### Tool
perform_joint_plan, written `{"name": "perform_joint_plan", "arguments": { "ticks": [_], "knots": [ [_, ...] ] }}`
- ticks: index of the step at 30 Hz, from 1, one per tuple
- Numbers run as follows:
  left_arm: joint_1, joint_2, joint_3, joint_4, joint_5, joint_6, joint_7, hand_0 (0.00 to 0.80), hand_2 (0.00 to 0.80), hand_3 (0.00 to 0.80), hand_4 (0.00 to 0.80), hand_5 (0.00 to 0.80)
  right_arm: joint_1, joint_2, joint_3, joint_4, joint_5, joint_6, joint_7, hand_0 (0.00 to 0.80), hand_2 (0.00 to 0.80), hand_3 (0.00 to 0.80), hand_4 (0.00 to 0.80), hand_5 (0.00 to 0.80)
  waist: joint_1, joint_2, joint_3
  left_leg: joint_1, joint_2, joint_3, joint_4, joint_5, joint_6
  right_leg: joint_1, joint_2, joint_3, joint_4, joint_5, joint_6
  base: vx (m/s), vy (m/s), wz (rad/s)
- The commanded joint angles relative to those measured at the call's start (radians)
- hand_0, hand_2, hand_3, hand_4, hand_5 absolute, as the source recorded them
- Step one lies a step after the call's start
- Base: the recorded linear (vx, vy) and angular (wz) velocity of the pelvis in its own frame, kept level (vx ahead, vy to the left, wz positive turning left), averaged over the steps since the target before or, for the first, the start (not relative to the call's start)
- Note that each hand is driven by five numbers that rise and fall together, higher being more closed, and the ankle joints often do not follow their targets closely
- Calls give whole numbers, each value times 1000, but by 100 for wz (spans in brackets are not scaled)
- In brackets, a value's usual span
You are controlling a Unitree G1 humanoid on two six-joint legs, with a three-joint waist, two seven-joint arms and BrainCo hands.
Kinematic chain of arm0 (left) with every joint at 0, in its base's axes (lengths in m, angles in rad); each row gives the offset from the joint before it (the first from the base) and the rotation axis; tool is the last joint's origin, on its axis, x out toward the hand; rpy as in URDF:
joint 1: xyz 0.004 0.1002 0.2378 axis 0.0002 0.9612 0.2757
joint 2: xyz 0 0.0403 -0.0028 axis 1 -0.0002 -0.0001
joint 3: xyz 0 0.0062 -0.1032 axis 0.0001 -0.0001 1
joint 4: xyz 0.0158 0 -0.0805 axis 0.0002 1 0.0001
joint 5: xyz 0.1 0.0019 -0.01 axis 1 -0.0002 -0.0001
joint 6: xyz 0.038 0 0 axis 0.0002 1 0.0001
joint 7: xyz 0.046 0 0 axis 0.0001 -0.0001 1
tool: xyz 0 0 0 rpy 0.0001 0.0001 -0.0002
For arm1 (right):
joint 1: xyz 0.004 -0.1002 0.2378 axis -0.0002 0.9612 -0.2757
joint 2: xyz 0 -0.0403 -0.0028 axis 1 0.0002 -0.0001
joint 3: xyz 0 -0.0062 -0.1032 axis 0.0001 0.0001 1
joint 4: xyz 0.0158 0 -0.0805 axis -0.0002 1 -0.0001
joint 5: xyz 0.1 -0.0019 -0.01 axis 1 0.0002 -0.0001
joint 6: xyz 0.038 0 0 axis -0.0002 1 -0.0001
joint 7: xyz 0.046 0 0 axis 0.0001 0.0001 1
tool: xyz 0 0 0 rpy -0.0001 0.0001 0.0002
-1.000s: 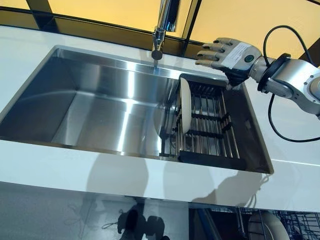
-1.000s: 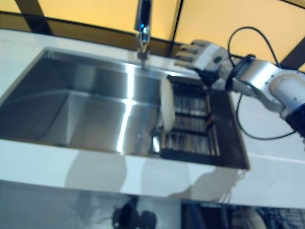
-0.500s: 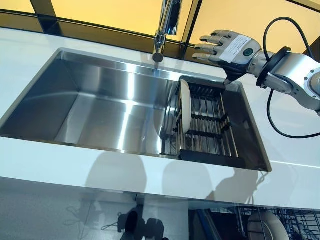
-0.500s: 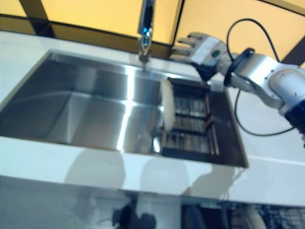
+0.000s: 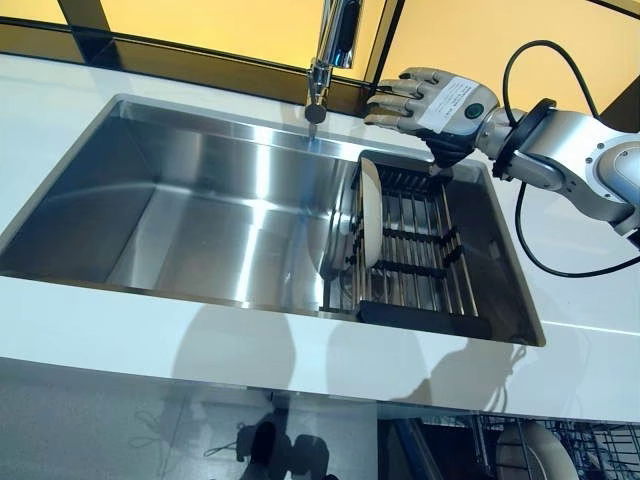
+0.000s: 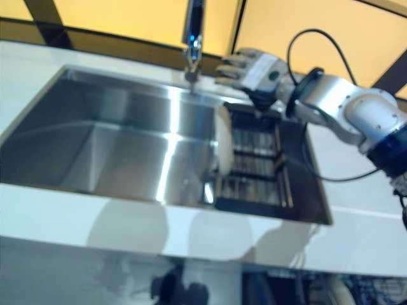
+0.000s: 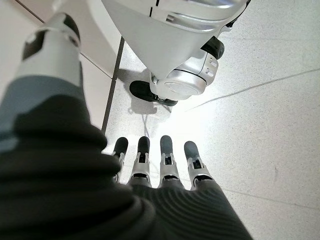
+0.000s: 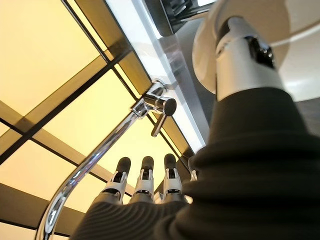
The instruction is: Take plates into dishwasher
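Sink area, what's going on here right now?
The right hand hovers open above the back edge of the sink, near the faucet, holding nothing. One white plate stands on edge in the black drying rack at the sink's right end, untouched. The left hand hangs open over the floor, idle. No plate has been picked up yet.

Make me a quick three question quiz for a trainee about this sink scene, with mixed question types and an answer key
1. True or false: the plate stands on edge in the rack.
2. The right hand is: A) gripping the plate, B) open above the rack's far end, C) on the faucet.
3. Fill in: the left hand points at the ____.

Key: 1 true; 2 B; 3 floor.
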Motion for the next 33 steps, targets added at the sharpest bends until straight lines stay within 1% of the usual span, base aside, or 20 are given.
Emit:
{"name": "perform_joint_plan", "arguments": {
  "ticks": [1,12,19,28,33],
  "knots": [
    [0,26,-18,1,-40,-15,-11,0,0,0,0,0,-114,-3,48,-5,47,75,6,0,0,0,0,0,35,-33,-3,72,45,33,-4,-94,-57,-69,-70,16,-3,127,124,0,0,0],
    [-2,31,-19,-3,-48,-20,-15,0,0,0,0,0,-112,11,52,-43,77,66,29,0,0,0,0,0,42,-35,16,67,44,28,-4,-94,-57,-73,-73,11,-3,127,124,-3,1,1],
    [-10,30,-20,-7,-58,-26,-14,0,0,0,0,0,-109,25,57,-71,65,65,78,0,0,0,0,0,45,-37,28,60,45,27,-4,-91,-58,-80,-73,8,-3,130,123,0,0,0],
    [-9,42,-15,-6,-67,-40,-27,0,0,0,0,0,-81,18,64,-74,51,46,107,0,0,0,0,0,47,-42,43,57,48,30,-4,-89,-60,-83,-73,-1,-3,132,124,-1,0,0],
    [-12,42,-14,-7,-73,-45,-30,0,0,0,0,0,-65,15,65,-64,37,20,130,0,0,0,0,0,46,-43,49,55,48,31,-4,-88,-60,-84,-73,-1,-3,132,123,0,0,0]
  ]
}}
